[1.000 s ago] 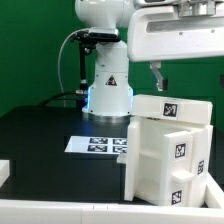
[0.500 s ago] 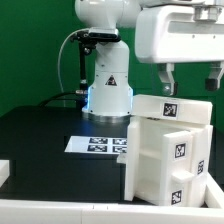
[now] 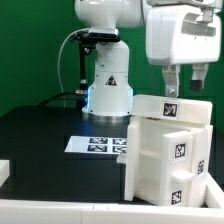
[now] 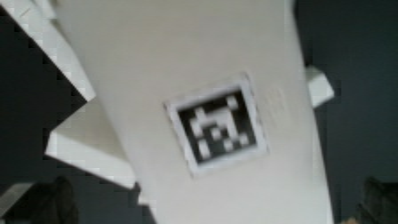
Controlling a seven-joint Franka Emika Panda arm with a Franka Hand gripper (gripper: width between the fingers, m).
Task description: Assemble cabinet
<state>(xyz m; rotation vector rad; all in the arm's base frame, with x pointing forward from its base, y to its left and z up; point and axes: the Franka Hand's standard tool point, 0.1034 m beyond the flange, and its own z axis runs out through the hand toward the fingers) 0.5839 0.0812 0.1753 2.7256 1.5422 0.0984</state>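
Note:
The cabinet (image 3: 168,150) is a tall white box with tagged blocks and panels, standing on the black table at the exterior view's right. Its top panel carries a tag (image 3: 170,110). My gripper (image 3: 183,84) hangs a little above that top, open and empty, with both fingers (image 3: 170,78) pointing down. In the wrist view the cabinet's white top panel (image 4: 196,90) with its tag (image 4: 217,128) fills the picture, blurred. The dark fingertips (image 4: 25,202) show at the two lower corners, wide apart, either side of the panel.
The marker board (image 3: 98,145) lies flat on the black table (image 3: 40,140) in front of the robot base (image 3: 108,90). A white ledge (image 3: 60,210) runs along the front edge. A green wall stands behind.
The hand has turned about its vertical axis above the cabinet and now looks narrower, with the fingers either side of the top panel. The cabinet has not moved.

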